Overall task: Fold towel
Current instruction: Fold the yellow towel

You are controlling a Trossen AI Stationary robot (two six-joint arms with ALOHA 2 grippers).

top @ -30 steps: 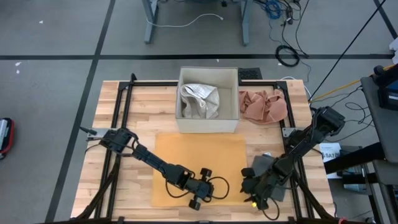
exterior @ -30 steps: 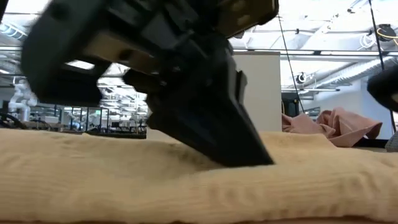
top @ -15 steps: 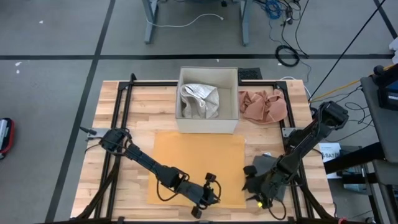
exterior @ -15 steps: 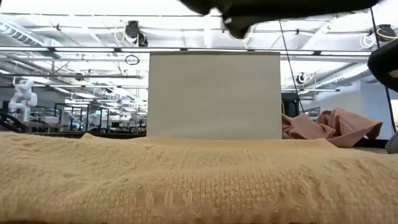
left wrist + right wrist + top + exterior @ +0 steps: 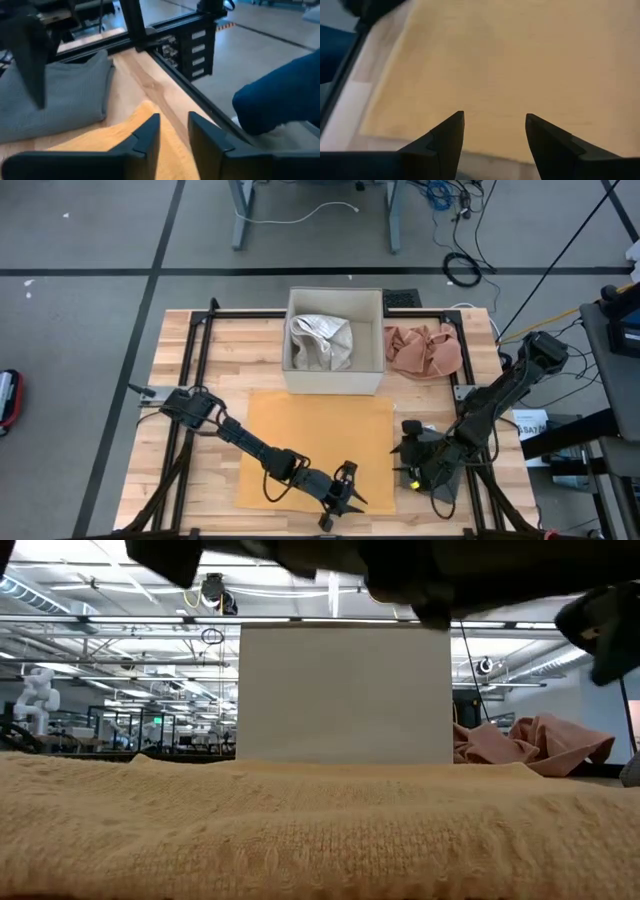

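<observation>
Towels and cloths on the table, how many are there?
4: yellow towel spread flat at centre, white cloth in the box, pink cloth beside it, grey cloth under the right arm.

Box (cloth inside); pink cloth beside; grey cloth.

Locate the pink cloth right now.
In the high view, the pink cloth lies crumpled on the table's far right, right beside the white box holding a pale cloth.

Left gripper is held low at the near edge, fingers parted narrowly. Right gripper is held low alongside, fingers spread wide.
</observation>
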